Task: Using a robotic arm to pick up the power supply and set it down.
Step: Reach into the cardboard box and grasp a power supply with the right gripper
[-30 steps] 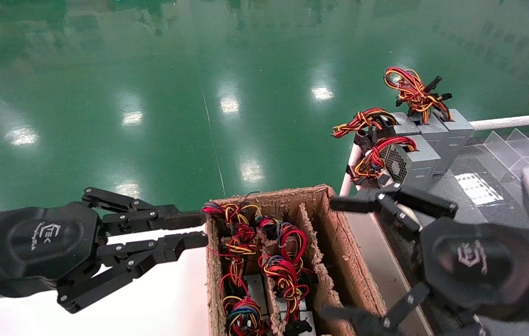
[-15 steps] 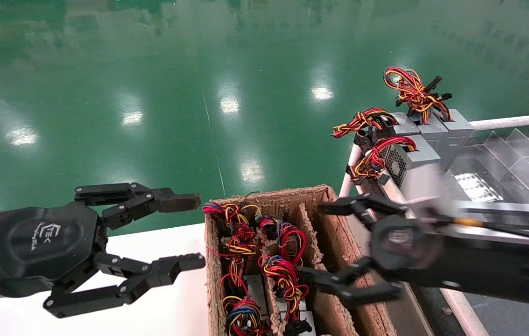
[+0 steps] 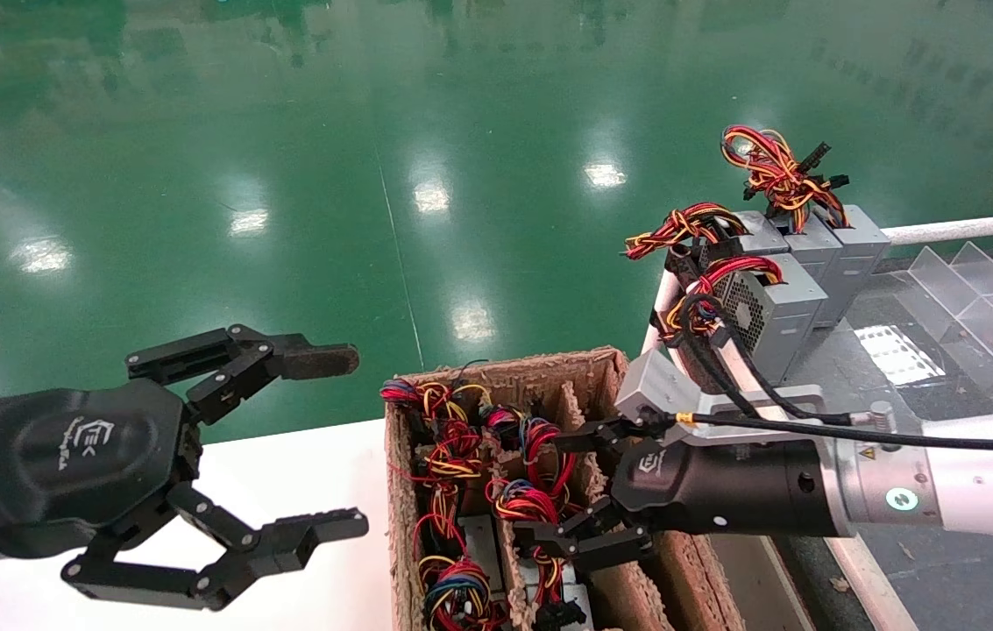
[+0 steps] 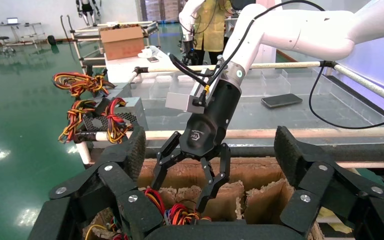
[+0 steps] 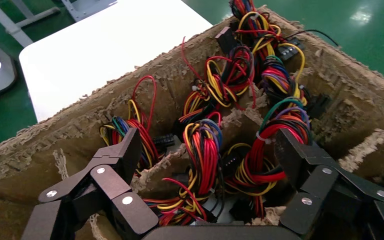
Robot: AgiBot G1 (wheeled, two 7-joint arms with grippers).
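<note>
Power supply (image 5: 215, 205) down in the middle slot of the cardboard box (image 3: 610, 372), wire bundle (image 3: 535, 504) on top, grey body mostly buried beneath. Long axis probably running down into the slot, wires pointing up; hard to confirm. Reach step in hand: right gripper (image 3: 570, 495) poised over the bundle, jaws spread wide and empty. Next, likely: close on the wire bundle, lift straight up clear of the dividers. Left gripper (image 3: 321, 447) idle over the white desk (image 3: 303, 464), jaws released too.

white table (image 3: 303, 473), cardboard box (image 3: 505, 372) on it
</note>
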